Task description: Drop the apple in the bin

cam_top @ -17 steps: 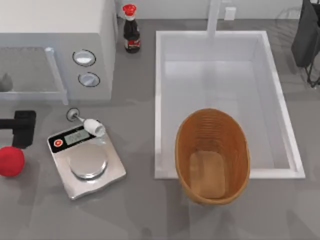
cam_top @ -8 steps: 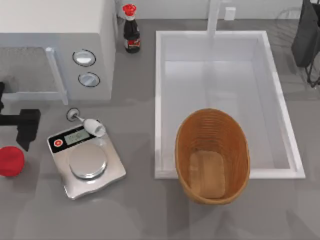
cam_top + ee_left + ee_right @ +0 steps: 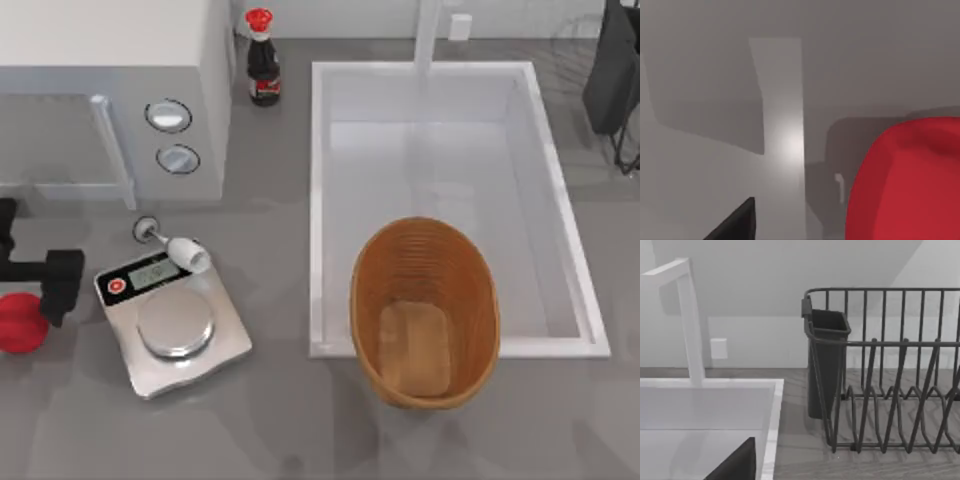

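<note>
Apple (image 3: pixel 20 322) on table at far left, not yet lifted. Left gripper (image 3: pixel 30 285) directly above it, one finger (image 3: pixel 62 285) at apple's right flank; finger spread: cannot tell. Bin (image 3: pixel 424 312) far right of fingers, empty. Grasp, carry, drop all left. Right arm out of top view.

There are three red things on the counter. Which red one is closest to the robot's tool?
The apple, the big plain red ball at the table's left edge, right beside the left tool. The sauce bottle's red cap and the scale's little red button sit farther away.

The scale's (image 3: pixel 176 326) display seems to carry digits, unreadable.
</note>
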Robot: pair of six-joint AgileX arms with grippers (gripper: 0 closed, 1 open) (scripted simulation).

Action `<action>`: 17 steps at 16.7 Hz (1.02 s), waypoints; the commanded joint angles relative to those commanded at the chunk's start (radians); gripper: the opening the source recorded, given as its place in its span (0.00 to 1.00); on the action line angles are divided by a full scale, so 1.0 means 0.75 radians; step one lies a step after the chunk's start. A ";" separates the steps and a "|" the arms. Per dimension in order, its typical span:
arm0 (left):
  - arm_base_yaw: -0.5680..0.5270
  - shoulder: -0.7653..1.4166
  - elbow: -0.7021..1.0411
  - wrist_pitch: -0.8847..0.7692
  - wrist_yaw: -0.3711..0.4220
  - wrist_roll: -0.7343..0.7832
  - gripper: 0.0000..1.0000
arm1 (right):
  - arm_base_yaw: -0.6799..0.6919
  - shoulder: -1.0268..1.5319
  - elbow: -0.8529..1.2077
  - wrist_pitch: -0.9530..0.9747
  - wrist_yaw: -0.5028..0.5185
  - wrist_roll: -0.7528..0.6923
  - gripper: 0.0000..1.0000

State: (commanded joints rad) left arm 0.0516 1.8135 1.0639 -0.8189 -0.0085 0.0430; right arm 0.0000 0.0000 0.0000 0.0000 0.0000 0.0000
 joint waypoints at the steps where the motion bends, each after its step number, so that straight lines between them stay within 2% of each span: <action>1: -0.002 0.026 -0.021 0.044 -0.001 -0.002 1.00 | 0.000 0.000 0.000 0.000 0.000 0.000 1.00; 4: -0.022 0.088 -0.049 0.134 0.000 -0.023 1.00 | 0.000 0.000 0.000 0.000 0.000 0.000 1.00; 8: -0.026 0.094 -0.048 0.142 0.000 -0.027 1.00 | 0.000 0.000 0.000 0.000 0.000 0.000 1.00; 17: -0.026 0.094 -0.048 0.142 0.000 -0.027 0.32 | 0.000 0.000 0.000 0.000 0.000 0.000 1.00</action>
State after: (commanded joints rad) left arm 0.0321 1.8839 1.0279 -0.7124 -0.0081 0.0226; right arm 0.0000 0.0000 0.0000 0.0000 0.0000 0.0000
